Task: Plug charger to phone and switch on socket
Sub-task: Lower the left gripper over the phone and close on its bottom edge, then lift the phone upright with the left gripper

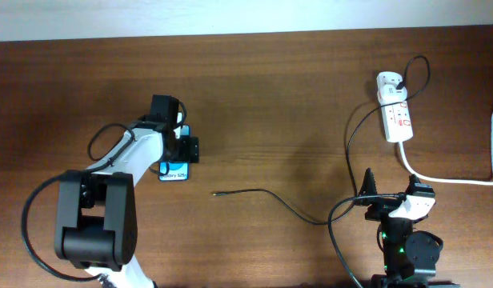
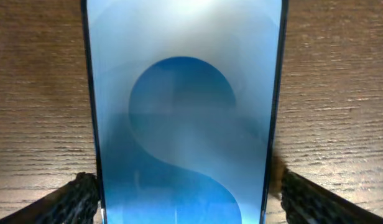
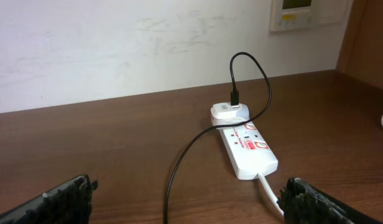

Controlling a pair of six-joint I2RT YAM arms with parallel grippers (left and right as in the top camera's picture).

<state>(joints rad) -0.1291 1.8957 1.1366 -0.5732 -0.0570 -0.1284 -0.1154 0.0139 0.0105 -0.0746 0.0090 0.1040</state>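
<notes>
the left gripper (image 2: 186, 193) pinches the phone (image 2: 185, 93) by its long edges, likely steadying it for plugging. the right gripper (image 3: 185, 202) gapes empty facing the socket (image 3: 249, 149), while the charger (image 1: 262, 190) lies loose on the table (image 1: 270, 96) between the arms.

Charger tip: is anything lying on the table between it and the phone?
Nothing visible does. The charger tip lies to the right of the phone, with only bare table between them. The left hand straddles the phone from above, fingers at its long edges.
</notes>
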